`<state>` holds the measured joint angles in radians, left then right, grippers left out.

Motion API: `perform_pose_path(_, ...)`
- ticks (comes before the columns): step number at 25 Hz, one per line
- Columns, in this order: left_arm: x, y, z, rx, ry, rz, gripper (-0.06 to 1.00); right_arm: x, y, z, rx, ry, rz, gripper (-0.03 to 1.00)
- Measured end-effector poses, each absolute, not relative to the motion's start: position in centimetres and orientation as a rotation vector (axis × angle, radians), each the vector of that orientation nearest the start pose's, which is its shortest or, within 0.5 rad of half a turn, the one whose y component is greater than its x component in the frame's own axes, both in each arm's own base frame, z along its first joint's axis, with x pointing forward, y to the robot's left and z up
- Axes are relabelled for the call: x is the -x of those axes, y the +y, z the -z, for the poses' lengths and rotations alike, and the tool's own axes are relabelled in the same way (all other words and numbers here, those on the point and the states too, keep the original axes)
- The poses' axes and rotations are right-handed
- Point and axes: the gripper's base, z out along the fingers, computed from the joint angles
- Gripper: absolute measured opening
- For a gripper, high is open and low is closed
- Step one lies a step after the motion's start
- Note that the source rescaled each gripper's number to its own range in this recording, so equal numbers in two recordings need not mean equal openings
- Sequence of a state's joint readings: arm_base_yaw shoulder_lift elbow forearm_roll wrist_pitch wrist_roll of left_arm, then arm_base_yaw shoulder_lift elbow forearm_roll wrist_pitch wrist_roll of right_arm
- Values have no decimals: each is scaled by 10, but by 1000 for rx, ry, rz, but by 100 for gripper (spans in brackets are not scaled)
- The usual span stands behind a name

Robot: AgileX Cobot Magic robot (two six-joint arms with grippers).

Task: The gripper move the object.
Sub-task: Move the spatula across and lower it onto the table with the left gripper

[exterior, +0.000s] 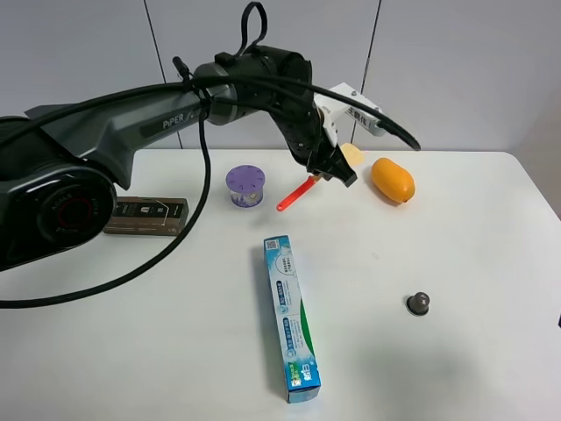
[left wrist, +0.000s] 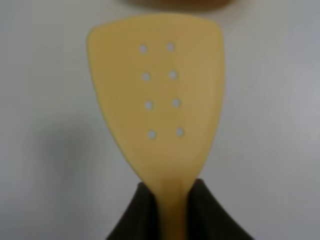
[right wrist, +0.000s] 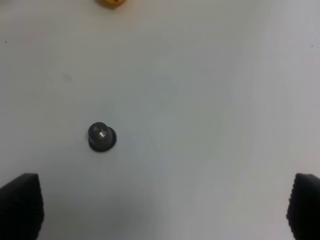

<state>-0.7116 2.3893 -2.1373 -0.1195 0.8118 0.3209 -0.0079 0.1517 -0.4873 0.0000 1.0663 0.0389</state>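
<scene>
My left gripper (exterior: 338,167) is shut on the toy spatula at the neck, where the pale yellow blade (exterior: 352,153) meets the red-orange handle (exterior: 296,195). It sits at the back middle of the white table (exterior: 456,254). In the left wrist view the perforated blade (left wrist: 157,100) sticks out past the two black fingers (left wrist: 132,217), which clamp the neck. I cannot tell whether the spatula touches the table. My right gripper (right wrist: 165,210) is open and empty above bare table; only its two fingertips (right wrist: 20,205) show.
An orange mango (exterior: 392,180) lies just right of the blade. A purple cup (exterior: 245,186) stands left of the handle and a dark box (exterior: 146,217) lies further left. A long blue-green box (exterior: 291,317) lies in the front middle. A small dark knob (exterior: 418,303) stands to the right, also in the right wrist view (right wrist: 102,137).
</scene>
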Motion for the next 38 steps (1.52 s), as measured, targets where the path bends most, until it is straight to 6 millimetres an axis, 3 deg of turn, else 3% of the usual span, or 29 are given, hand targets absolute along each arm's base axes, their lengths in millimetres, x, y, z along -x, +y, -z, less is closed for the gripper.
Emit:
perform_pose_path(7, -395, -375, -170, -1251, 2194, 357, 0, -19, 0, -272, -52, 2214, -17, 100)
perform_pose_path(14, -395, -379, -134, -1331, 2216, 333, 0, -19, 0, -272, -52, 2214, -17, 100)
perform_pose_path(20, -395, -379, -130, -1341, 2216, 325, 2, -19, 0, -272, -52, 2214, -17, 100)
perform_pose_path(22, -395, -379, -130, -1340, 2210, 324, 16, -19, 0, -272, -52, 2214, -17, 100)
perform_pose_path(26, -399, -381, -133, -1287, 2186, 334, 78, -19, 0, -272, -52, 2214, -17, 100)
perform_pose_path(27, -399, -381, -133, -1265, 2193, 341, 88, -19, 0, -272, -52, 2214, -17, 100)
perform_pose_path(29, -399, -381, -133, -1238, 2208, 351, 96, -19, 0, -272, -52, 2214, -17, 100)
perform_pose_path(34, -396, -379, -132, -1250, 2256, 354, 99, -19, 0, -272, -52, 2214, -17, 100)
perform_pose_path(38, -389, -374, -157, -1280, 2288, 358, 99, -19, 0, -272, -52, 2214, -17, 100)
